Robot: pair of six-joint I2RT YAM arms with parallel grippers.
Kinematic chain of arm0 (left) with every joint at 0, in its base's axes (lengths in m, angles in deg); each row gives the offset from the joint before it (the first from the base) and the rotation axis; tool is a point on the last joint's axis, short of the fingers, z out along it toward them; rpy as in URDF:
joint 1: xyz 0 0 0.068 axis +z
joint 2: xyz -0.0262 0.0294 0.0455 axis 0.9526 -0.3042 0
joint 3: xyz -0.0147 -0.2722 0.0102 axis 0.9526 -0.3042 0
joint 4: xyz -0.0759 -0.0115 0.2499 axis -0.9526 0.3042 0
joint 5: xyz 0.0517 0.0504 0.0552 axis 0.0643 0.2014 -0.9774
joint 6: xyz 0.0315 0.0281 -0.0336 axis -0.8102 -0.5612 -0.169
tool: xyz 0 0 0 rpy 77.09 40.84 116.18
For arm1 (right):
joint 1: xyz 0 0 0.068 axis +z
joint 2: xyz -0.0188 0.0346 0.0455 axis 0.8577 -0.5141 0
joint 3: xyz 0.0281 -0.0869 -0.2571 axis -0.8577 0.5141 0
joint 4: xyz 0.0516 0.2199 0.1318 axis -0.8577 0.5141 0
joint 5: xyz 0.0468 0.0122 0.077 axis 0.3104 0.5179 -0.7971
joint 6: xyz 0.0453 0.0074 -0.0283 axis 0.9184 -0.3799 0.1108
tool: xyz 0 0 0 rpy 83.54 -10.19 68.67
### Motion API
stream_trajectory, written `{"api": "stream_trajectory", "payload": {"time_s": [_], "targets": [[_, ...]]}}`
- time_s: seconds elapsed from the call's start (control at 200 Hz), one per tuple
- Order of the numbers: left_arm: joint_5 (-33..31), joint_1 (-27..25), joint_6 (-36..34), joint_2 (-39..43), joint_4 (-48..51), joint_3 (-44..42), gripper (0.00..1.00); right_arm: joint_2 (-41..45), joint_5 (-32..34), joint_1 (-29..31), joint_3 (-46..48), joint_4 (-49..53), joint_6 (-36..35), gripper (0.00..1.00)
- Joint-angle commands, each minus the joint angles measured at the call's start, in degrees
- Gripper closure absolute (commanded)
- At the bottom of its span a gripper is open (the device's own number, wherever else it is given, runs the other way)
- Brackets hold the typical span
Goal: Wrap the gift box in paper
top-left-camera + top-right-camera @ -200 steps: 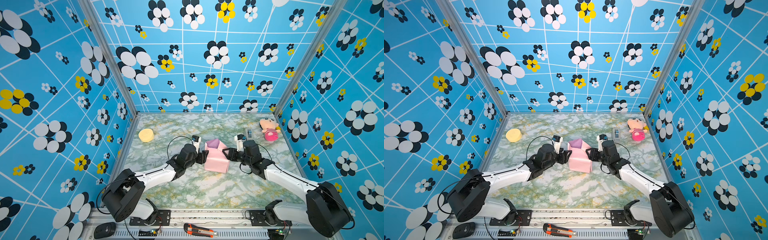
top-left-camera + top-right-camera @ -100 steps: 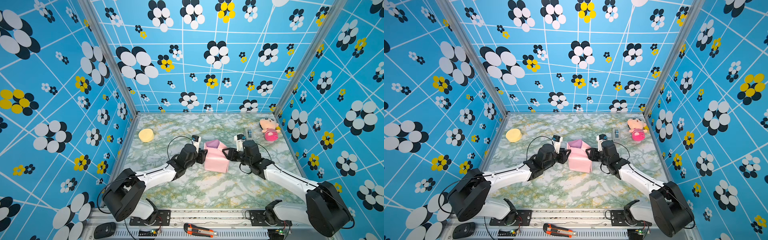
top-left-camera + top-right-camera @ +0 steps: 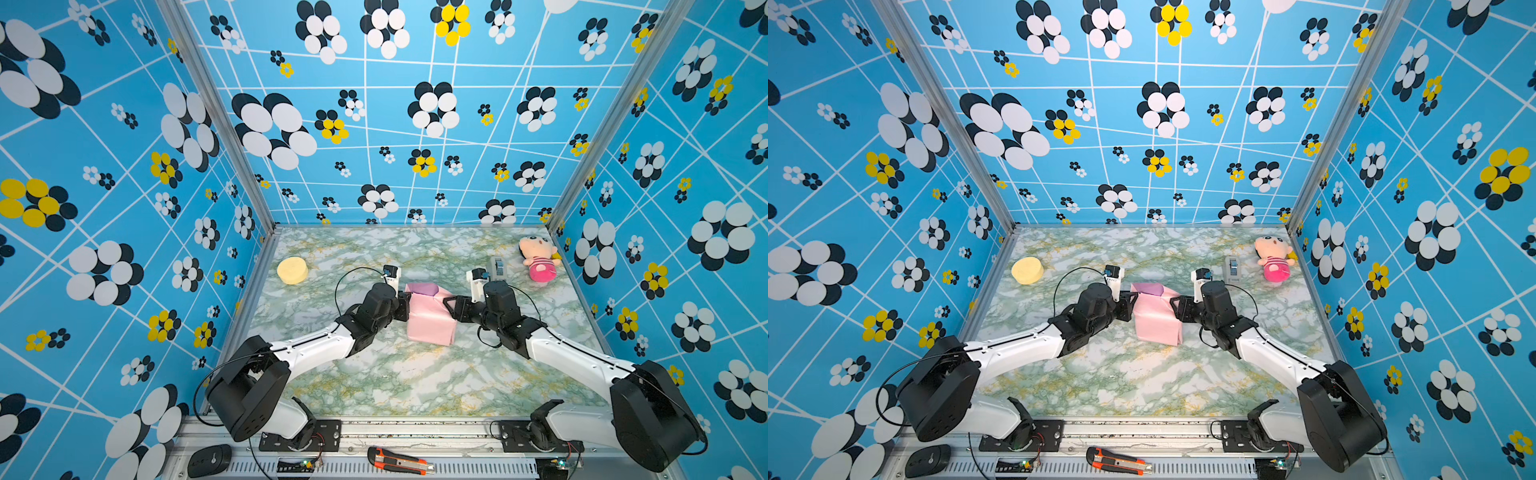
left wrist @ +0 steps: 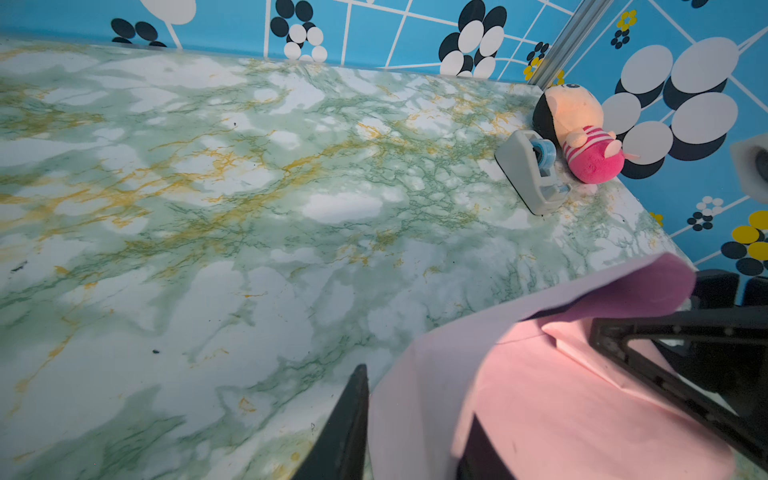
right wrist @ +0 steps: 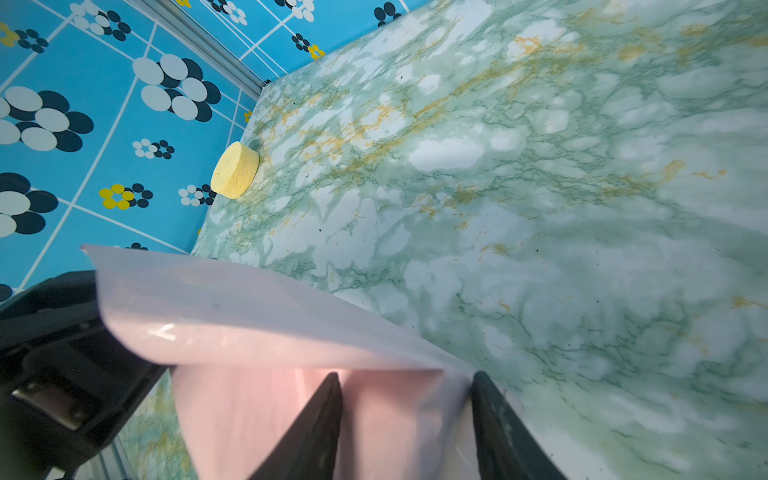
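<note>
On the table, over the hidden box, a flap of the paper is being closed on by the left hand, grip unconfirmed, while its other side is straddled by the half-spread right hand, hold unclear, so a fold seems begun.

Our left arm and right arm reach low from the bottom corners toward the middle in both top views. Our left gripper and right gripper face each other. The right fingers stand apart. The left fingers sit closer, and we cannot tell if they squeeze.
</note>
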Motion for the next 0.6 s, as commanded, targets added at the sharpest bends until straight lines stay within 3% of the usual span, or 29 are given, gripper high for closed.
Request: {"api": "stream_trajectory", "payload": {"time_s": [0.0, 0.095, 0.18, 0.22, 0.285, 0.39, 0.595], "targets": [[-2.4, -0.5, -0.8, 0.0, 2.1, 2.0, 0.80, -2.3, 0.8, 1.1, 1.5, 8.9, -2.2, 0.48], [-3.3, -0.7, -0.9, 0.3, 2.5, 2.3, 0.90, -2.3, 1.0, 1.2, 1.5, 8.9, -2.2, 0.48], [-3.8, -0.8, -0.9, 0.2, 2.8, 2.6, 0.92, -2.3, 1.0, 1.3, 1.5, 8.9, -2.3, 0.48], [-3.8, -0.9, -0.9, 0.2, 2.8, 2.7, 0.89, -2.3, 1.0, 1.3, 1.5, 8.9, -2.3, 0.48], [-4.3, -0.9, -0.8, 0.4, 3.0, 3.0, 0.74, -2.2, 0.9, 1.3, 1.5, 9.0, -2.3, 0.48], [-4.8, -0.9, -1.3, 0.6, 3.5, 3.7, 0.72, -1.9, 1.0, 1.4, 1.6, 9.1, -2.4, 0.48], [-5.1, -0.9, -1.8, 0.7, 4.7, 5.0, 1.00, -2.1, 1.0, 1.5, 1.7, 9.1, -2.4, 0.48]]}}
